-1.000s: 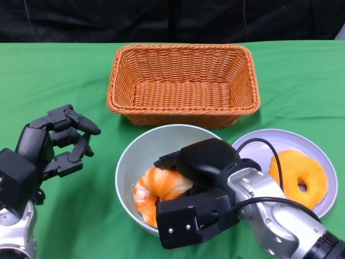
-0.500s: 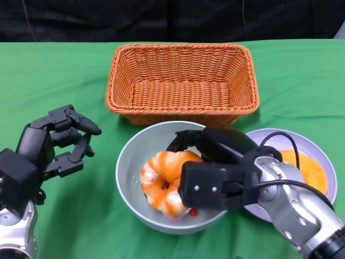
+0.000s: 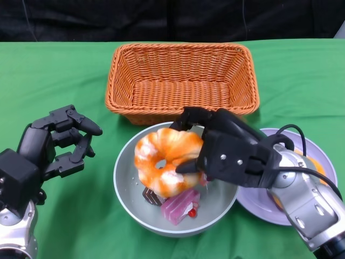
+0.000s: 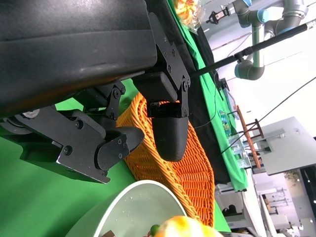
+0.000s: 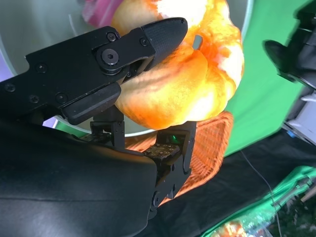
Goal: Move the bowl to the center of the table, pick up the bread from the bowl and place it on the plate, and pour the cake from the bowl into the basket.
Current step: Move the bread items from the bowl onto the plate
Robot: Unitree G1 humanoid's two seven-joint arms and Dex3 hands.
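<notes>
Orange-glazed, ring-shaped bread (image 3: 168, 162) sits gripped in my right hand (image 3: 226, 154) above the smooth grey bowl (image 3: 126, 186), left hand (image 3: 56, 143) empty, fingers apart.

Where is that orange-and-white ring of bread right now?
In the head view, the orange-and-white ring-shaped bread is held by the robot's right hand just above the pale grey bowl, in front of the woven orange basket.

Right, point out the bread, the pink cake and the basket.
bread (image 3: 168, 162): head view, on its glazed top.
pink cake (image 3: 180, 208): head view, on its pink side.
basket (image 3: 183, 49): head view, on its far rim.
</notes>
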